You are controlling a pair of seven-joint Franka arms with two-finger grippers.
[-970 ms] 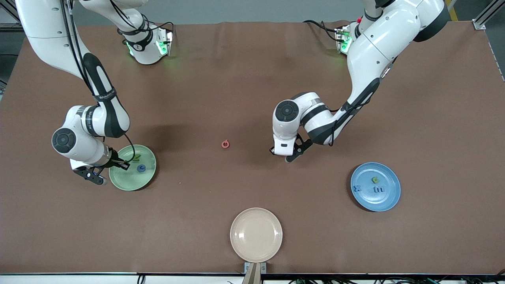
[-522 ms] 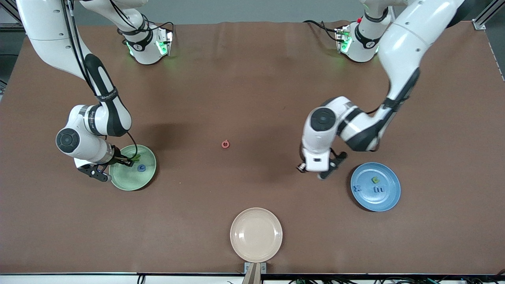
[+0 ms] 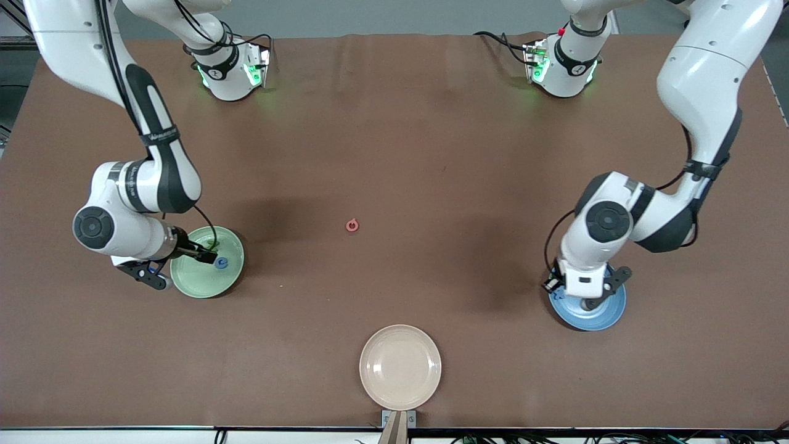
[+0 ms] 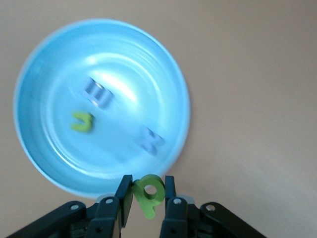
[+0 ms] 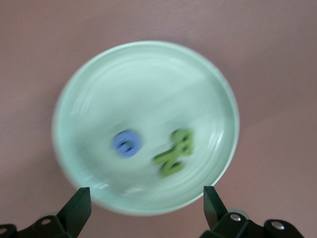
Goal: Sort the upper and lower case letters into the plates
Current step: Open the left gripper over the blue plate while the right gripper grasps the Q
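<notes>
Two grippers work: the left gripper (image 4: 146,201) pinches a green letter (image 4: 148,190) over the blue plate (image 4: 59,163) and should drop it, while the right gripper (image 5: 146,208) hangs wide open over the green plate (image 5: 143,84).

- The desk (image 3: 394,123) is covered edge to edge in a matte brown sheet, with faint creases near its upper edge.
- A grey floor strip shows above the desk.
- An aluminium frame rail (image 3: 757,24) stands at the desk's corner by the left arm's base.
- A pale ledge with dark cables runs along the desk's edge nearest the front camera.
- Soft, even light throws blurred shadows on the desk.
</notes>
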